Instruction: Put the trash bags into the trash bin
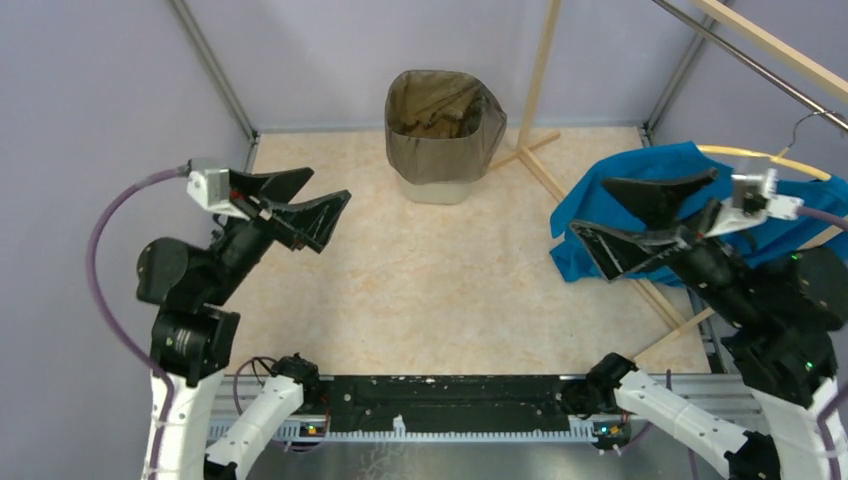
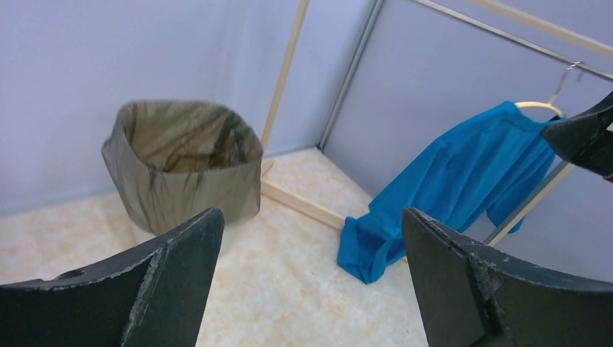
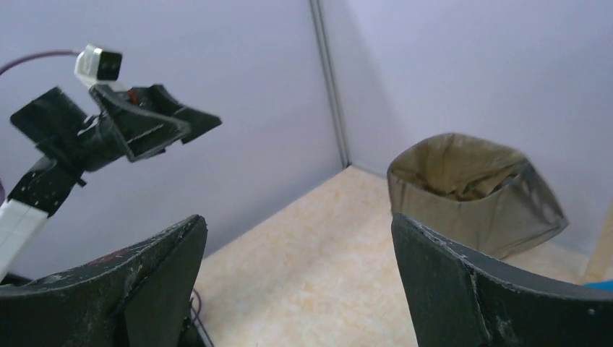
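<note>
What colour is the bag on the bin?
Bag is translucent grey-brown with dark wrinkle streaks; clearest in the left wrist view.

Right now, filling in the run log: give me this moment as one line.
trash bag: lining trash bin, folded over rim | left claw: open, empty, raised | right claw: open, empty, raised

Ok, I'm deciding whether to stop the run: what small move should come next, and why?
Probably just draw both arms back to rest. The trash bag already lines the trash bin, its edge folded down over the rim, and the left gripper and right gripper stand open, empty and clear of it.
</note>
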Robot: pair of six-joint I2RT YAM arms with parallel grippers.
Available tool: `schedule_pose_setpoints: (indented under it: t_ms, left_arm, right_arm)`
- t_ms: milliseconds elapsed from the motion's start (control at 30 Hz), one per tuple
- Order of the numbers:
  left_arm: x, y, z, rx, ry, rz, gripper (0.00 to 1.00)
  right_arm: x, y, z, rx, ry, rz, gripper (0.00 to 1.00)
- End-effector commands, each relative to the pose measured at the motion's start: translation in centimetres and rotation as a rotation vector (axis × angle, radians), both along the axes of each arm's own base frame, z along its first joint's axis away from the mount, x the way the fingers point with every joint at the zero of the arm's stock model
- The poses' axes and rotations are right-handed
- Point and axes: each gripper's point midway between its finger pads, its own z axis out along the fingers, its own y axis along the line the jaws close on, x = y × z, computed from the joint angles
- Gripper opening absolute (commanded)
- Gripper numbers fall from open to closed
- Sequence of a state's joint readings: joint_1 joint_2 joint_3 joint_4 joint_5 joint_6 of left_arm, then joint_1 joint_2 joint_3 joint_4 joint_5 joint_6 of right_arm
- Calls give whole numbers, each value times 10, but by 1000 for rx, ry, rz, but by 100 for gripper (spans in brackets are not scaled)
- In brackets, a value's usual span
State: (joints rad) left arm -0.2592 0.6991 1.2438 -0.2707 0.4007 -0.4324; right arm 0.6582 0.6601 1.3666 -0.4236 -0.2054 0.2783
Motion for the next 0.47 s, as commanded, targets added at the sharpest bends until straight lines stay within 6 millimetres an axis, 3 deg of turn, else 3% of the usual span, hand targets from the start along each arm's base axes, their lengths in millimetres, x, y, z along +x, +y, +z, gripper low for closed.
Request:
schedule_pose_setpoints:
  t_ms: [0, 267, 333, 433]
  left_arm:
    - [-22, 8, 22, 38, -125, 19, 99]
    - [-27, 13, 30, 39, -151, 43, 99]
    - [-26, 13, 29, 42, -148, 39, 99]
    - [-24, 12, 28, 44, -144, 36, 99]
  right_arm:
    - [7, -26, -4, -11, 28, -141, 99]
    - [6, -45, 3, 39, 8, -221, 99]
    - [3, -36, 0, 7, -11, -168, 99]
    - [3, -41, 3, 59, -9, -191, 99]
